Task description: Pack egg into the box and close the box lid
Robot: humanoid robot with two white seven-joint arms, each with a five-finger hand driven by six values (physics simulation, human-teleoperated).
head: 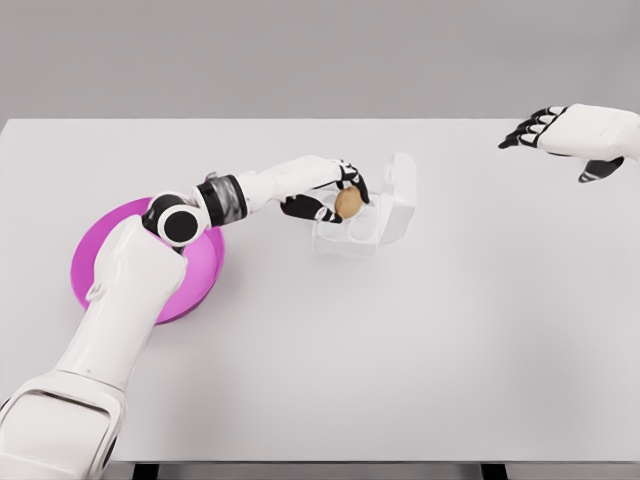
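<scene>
I see a white tabletop (400, 380) from the camera on my robot's head. My left arm reaches in from the lower left and stretches toward the middle. The left hand (325, 190) has its fingers (350, 178) curled round one brown egg (348, 204), pinched between the fingertips and thumb. The egg hangs just above the clear box (350, 232), at the box's left side, and I cannot tell whether it already touches a cup. The box sits near the middle of the tabletop with its lid (402, 200) standing open, tilted up on the right.

My right hand (575, 135) hovers at the upper right, well apart from the box, fingers spread loosely and holding nothing.

A pink plate (205, 275) lies at the left, partly hidden under my left arm.

I judge the step in hand to be lowering the egg into a cup. To do it well, I would centre the egg over one cup, bring it straight down slowly, and let go only when it is seated, opening the fingers gently so that it does not roll. I would keep the hand clear of the raised lid, which must later be swung down to the left.

Counted: one egg, one box with one lid, one plate, two hands.
</scene>
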